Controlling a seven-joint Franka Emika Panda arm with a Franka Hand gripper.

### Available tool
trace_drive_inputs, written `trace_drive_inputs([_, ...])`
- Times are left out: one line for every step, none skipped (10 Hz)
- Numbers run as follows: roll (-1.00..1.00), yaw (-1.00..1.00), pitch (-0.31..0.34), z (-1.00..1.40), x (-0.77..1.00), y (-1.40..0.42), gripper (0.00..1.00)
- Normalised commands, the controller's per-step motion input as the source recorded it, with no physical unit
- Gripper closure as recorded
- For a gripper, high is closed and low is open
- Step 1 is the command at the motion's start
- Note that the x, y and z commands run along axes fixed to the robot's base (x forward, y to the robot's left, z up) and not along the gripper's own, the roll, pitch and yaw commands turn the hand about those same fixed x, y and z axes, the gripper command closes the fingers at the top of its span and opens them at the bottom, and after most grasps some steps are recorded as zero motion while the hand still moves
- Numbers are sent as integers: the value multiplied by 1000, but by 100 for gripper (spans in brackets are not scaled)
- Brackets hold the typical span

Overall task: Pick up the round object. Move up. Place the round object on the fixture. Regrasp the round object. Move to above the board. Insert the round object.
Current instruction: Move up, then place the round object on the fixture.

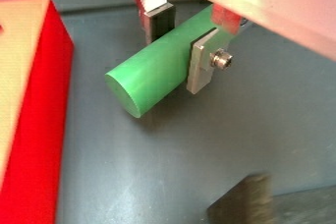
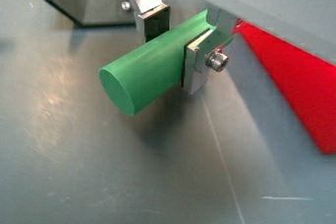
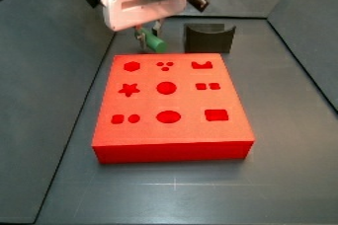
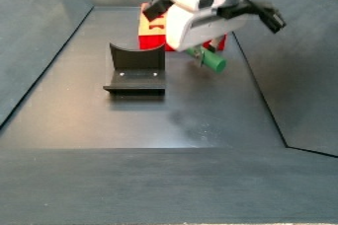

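From the room, the red board (image 3: 169, 108) fills the centre of a side view nearest the viewer, its star, circle, square and hexagon cut-outs all vacant. Beyond its far edge, toward the upper middle of that frame, the gripper (image 3: 150, 39) hangs low with the round object (image 3: 154, 43) pinched between its two flat silver fingers (image 1: 199, 59); both wrist views show the jaws clamped on the peg's sides, with most of its length and one flat end (image 2: 126, 88) projecting free. The fixture (image 3: 208, 37) stands just beyond, upper right, apart from the peg. Judged step: carrying the peg to the fixture. Recommendation: rise clear of the floor, align the peg's axis with the notch, lower gently, then release. The peg is smooth, uniformly green, cylindrical, unmarked.
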Motion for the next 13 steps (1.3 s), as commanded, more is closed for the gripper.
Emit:
trace_drive_inputs([-26, 35, 39, 478, -22, 6, 100])
trace_drive_inputs([-43, 30, 42, 289, -18, -6, 100])
trace_drive_inputs([0, 0, 0, 1000, 0, 0, 100])
trace_drive_inputs([-8, -1, -7, 1000, 5, 1, 100])
trace_drive_inputs([-13, 0, 9, 1000, -3, -1, 100])
trace_drive_inputs([-30, 8, 24, 1000, -10, -4, 100])
trace_drive_inputs([-42, 13, 28, 1000, -13, -6, 100])
trace_drive_inputs([-55, 18, 31, 1000, -18, -10, 100])
trace_drive_inputs([-71, 23, 28, 1000, -21, -13, 100])
trace_drive_inputs([-83, 26, 31, 1000, -25, -15, 100])
trace_drive_inputs([-94, 26, 34, 966, -26, -17, 100])
trace_drive_inputs([-103, 22, 36, 814, -20, -15, 100])
trace_drive_inputs([-110, 12, 46, 608, -12, -9, 100])
